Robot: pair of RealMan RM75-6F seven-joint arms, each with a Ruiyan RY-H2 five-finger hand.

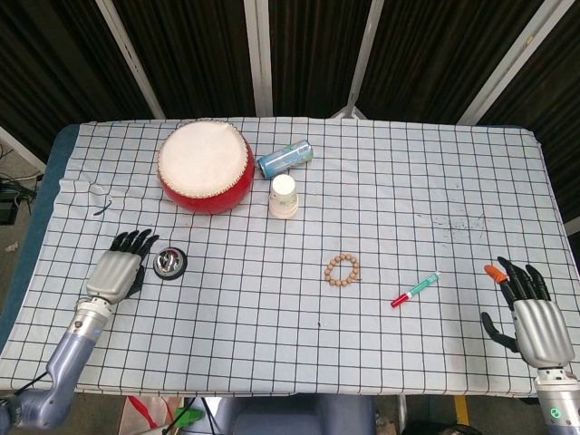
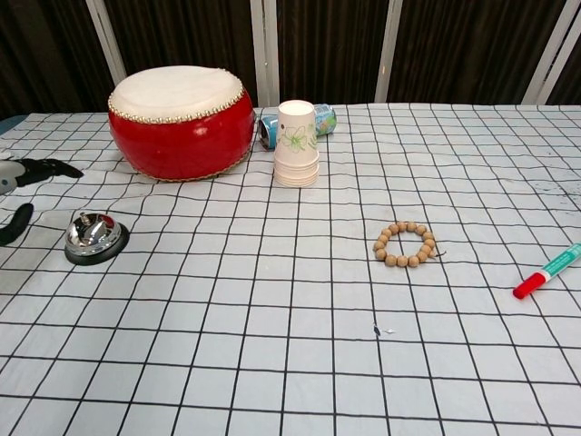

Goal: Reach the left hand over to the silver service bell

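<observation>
The silver service bell (image 1: 169, 263) on its black base sits on the checked cloth, left of centre; it also shows in the chest view (image 2: 94, 236). My left hand (image 1: 119, 267) hovers just left of the bell with its fingers spread and nothing in them. Only its dark fingertips (image 2: 41, 170) enter the chest view at the left edge, a short gap from the bell. My right hand (image 1: 532, 313) hovers open at the table's near right corner.
A red drum (image 1: 205, 166) stands behind the bell, with a stack of paper cups (image 1: 284, 196) and a lying can (image 1: 285, 158) to its right. A bead bracelet (image 1: 343, 270) and a red-green pen (image 1: 415, 289) lie further right.
</observation>
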